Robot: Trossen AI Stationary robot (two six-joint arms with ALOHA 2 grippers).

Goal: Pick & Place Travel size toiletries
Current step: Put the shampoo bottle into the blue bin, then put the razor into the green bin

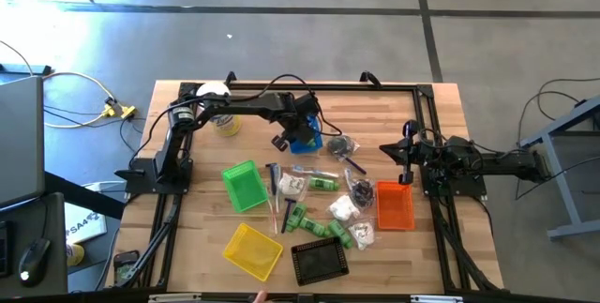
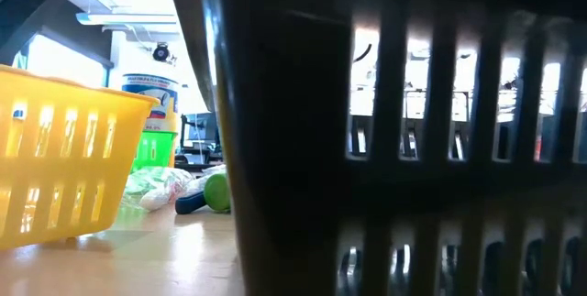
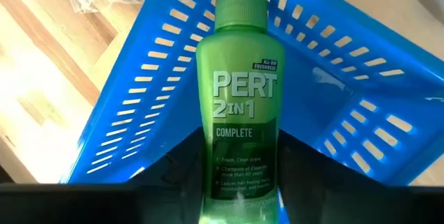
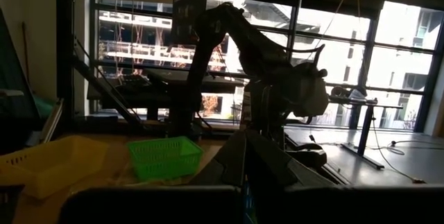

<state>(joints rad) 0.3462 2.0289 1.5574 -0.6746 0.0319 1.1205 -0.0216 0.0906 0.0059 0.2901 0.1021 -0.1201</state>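
High view: five baskets, one white jar.

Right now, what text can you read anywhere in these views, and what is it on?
"PERT 2 IN 1" on the green bottle between the left gripper jaws, over the blue basket.
"COMPLETE" lower on the same bottle.
"ALL-DAY FRESHNESS": small, only partly legible.
Fine print below: too small.
White jar label: blurred, unreadable.
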